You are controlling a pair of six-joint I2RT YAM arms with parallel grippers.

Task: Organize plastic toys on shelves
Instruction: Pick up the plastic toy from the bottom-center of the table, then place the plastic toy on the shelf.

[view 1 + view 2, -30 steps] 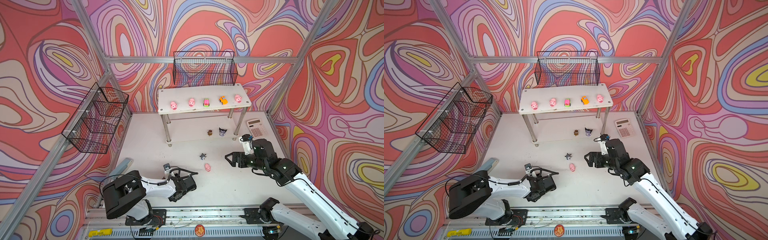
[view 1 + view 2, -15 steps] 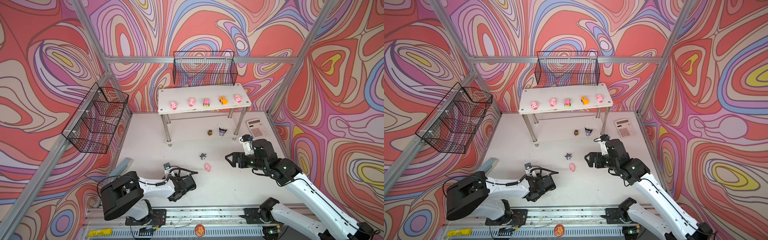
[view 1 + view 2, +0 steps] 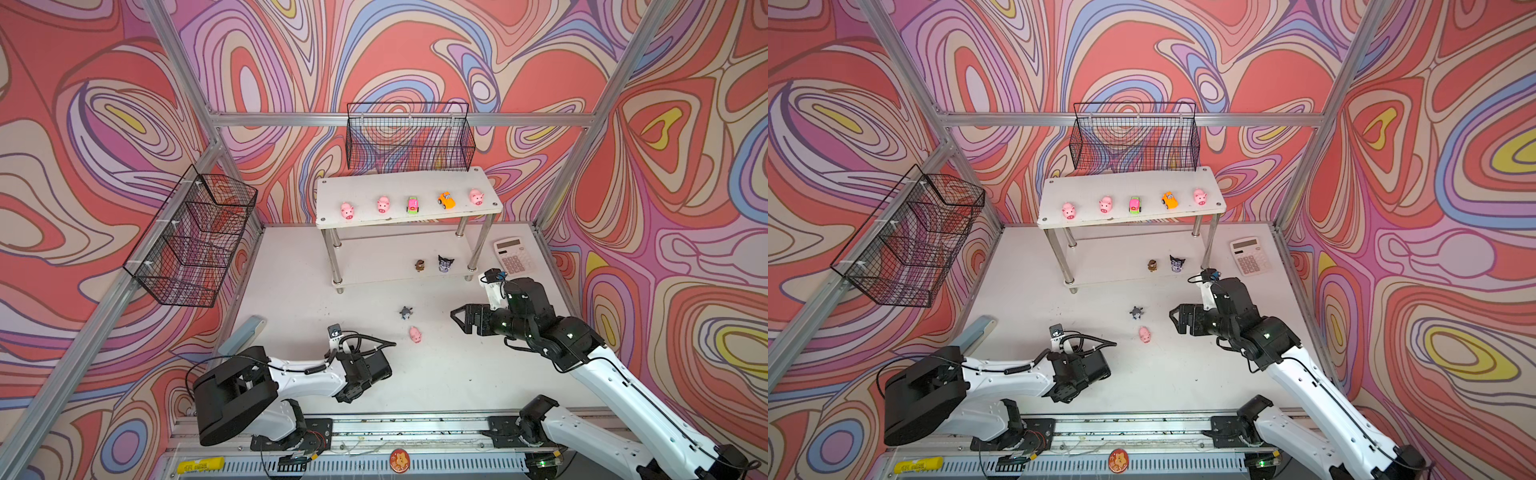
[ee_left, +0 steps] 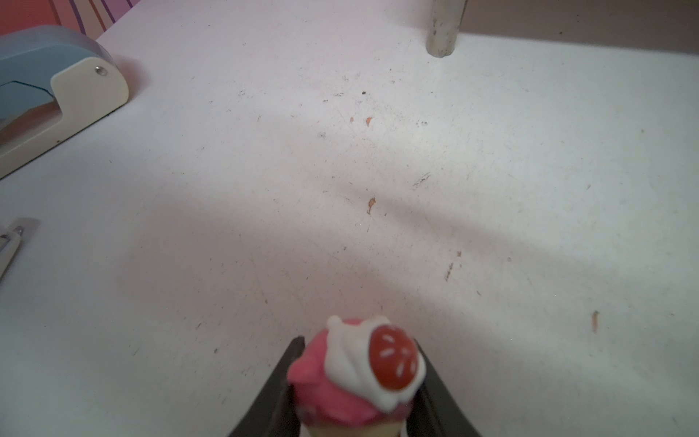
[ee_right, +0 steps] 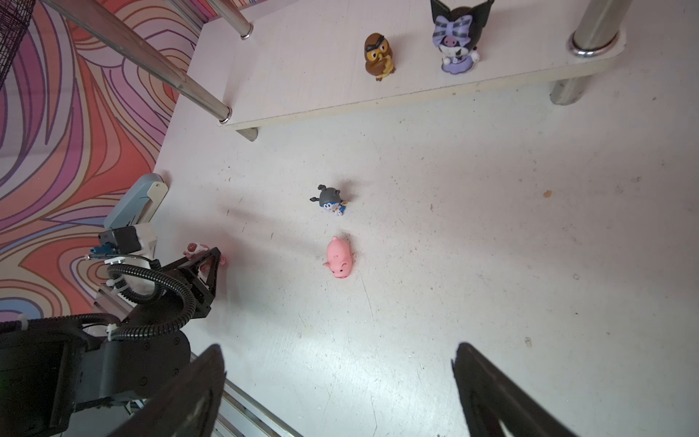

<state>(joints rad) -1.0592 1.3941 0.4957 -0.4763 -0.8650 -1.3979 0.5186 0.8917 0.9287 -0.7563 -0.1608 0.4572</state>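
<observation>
A pink ice-cream toy [image 4: 340,382] is clamped in the left tool [image 4: 359,342], close to the bench [image 4: 491,227]. The right tool [image 5: 337,347] is spread apart, and a pink pig [image 5: 339,259] is seen lying near it, untouched.

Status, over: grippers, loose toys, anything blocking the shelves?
Left gripper shut on pink ice-cream toy. Right gripper open, empty. Pink pig and grey figurine lie on table, before the shelves. Path to shelves looks open.
</observation>
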